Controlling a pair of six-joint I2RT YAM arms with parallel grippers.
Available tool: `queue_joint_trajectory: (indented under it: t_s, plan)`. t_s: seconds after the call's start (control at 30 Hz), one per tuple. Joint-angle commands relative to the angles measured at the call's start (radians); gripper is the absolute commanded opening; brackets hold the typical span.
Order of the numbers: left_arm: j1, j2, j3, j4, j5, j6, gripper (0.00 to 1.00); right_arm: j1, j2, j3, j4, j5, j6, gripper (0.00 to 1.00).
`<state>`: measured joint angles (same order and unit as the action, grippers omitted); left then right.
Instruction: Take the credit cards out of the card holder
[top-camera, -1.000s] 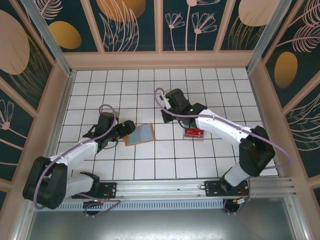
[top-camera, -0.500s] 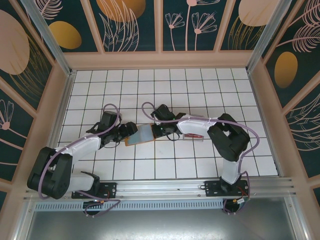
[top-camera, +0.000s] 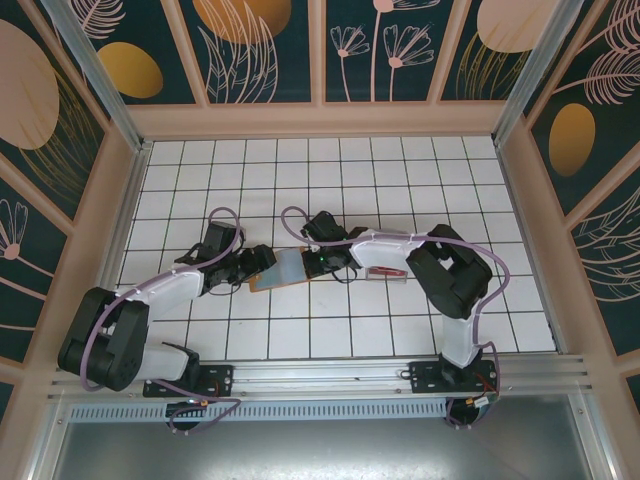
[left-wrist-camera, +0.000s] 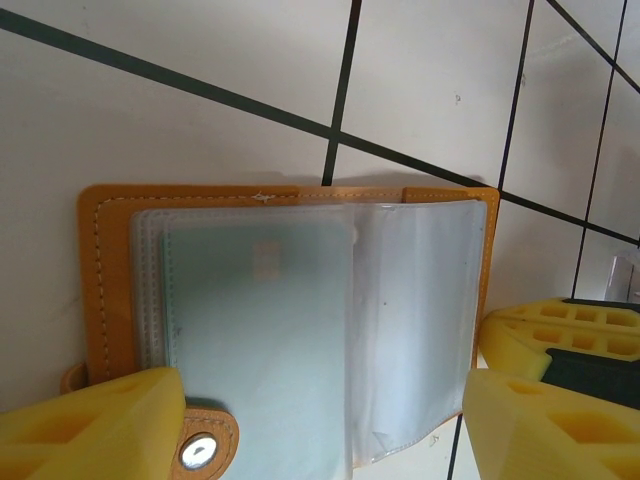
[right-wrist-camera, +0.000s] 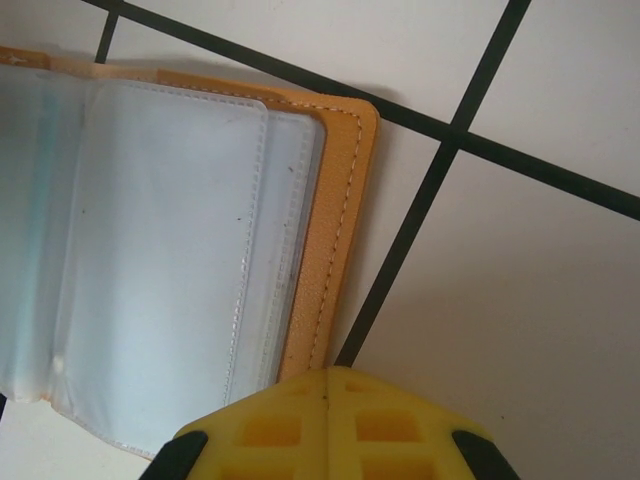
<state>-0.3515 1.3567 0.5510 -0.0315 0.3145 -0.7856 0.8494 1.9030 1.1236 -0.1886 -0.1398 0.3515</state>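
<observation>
**Emptying the open card holder (top-camera: 280, 268)**

It lies on the table (top-camera: 400, 180), with the left gripper (left-wrist-camera: 325, 410) spread wide at its snap side and the right gripper (right-wrist-camera: 330, 405) closed at the opposite edge. Next, the pocketed teal card (left-wrist-camera: 260, 340) needs a fine pinch.

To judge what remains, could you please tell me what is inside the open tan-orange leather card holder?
One flat teal-grey plastic card sits in a clear pocket of the tan-orange card holder; the neighbouring clear pocket looks empty. Sleeves beneath are covered.
</observation>
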Motion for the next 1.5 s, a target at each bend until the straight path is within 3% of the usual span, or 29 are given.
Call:
queue_joint_trajectory:
  t_s: [0.0,1.17,1.47]
  plan:
    - [0.003,0.007,0.024,-0.024,0.007,0.019,0.75,0.011,0.023,0.033,0.0,-0.003,0.017,0.0]
    - [0.003,0.057,0.063,-0.095,-0.107,0.036,0.78,0.022,0.073,0.058,-0.034,-0.017,0.017,0.0]
    - [0.003,0.081,0.056,-0.053,-0.035,0.04,0.77,0.028,0.081,0.068,-0.034,-0.024,0.018,0.0]
